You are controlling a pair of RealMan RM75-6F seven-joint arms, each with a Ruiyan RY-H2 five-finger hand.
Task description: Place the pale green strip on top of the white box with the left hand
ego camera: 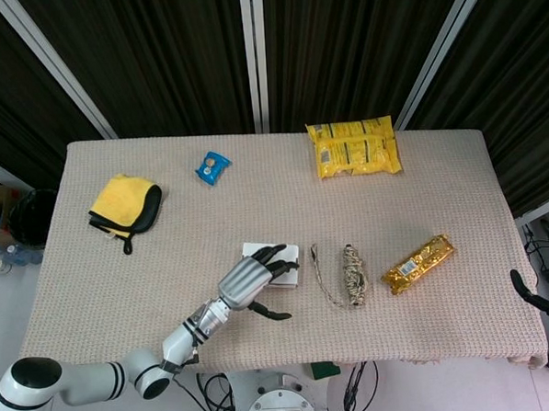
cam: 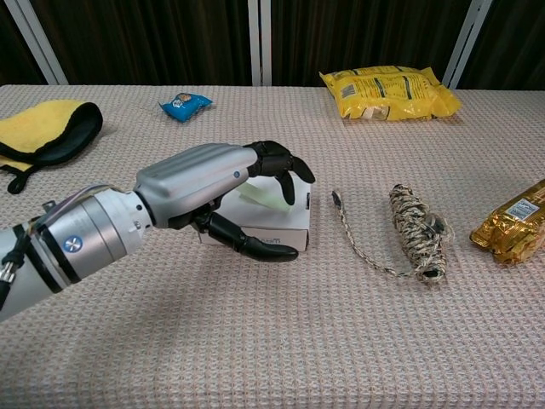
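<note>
Dark curtains behind, and a table (ego camera: pixel 461 251) with a beige woven cover in front of me. My left hand (cam: pixel 217 183) hovers over the white box (cam: pixel 271 223) near the front edge, fingers (cam: pixel 281 166) curled down loosely with nothing in them, thumb sticking out along the box's front. The pale green strip (cam: pixel 262 194) lies on top of the box, right under my fingertips. Whether they touch it, I can't tell. My right hand (ego camera: pixel 528 295) barely peeks in off the table's right edge, can't tell its state. Right of the box sits a rope bundle (cam: pixel 417 223), then a gold snack bar (cam: pixel 513 223).
</note>
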